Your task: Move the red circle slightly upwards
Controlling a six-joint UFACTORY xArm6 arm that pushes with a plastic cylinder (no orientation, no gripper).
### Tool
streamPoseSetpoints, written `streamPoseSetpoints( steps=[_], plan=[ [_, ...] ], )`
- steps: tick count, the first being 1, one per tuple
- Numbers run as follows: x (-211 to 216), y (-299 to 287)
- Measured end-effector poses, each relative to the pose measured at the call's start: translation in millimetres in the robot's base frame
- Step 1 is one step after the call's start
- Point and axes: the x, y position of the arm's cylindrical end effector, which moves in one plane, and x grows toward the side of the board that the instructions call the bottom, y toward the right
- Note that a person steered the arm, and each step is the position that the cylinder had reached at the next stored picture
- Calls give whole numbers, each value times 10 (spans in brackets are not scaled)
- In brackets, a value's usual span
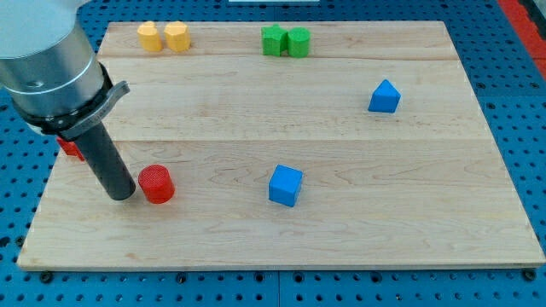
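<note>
Wooden board (pixel 341 230) on blue pegboard: approach step, push not yet begun.
Camera view: the rod's tip (pixel 124 196), which grasps nothing, sits just left of the red circle (pixel 157 184) near the view's bottom-left; judged next, it must reposition below the circle, then push upward briefly.

Red circle (pixel 157 184), blue cube (pixel 285 185), pale wooden board (pixel 341 230)

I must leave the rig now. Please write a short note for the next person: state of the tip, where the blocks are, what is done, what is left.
My tip: on the board, right beside the red circle, on its left in the view.
Red circle: lower left part of the board.
Done: tip is next to the circle; no upward push visible.
Left: bring the tip below the circle, push it slightly upwards.
</note>
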Motion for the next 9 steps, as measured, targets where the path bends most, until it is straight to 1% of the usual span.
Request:
streamPoseSetpoints(
  steps=[1, 2, 5, 6, 7, 9],
  plan=[
    [0, -68],
    [0, 21],
    [1, 4],
    [110, -85],
    [382, -248],
    [183, 502]
  ],
)
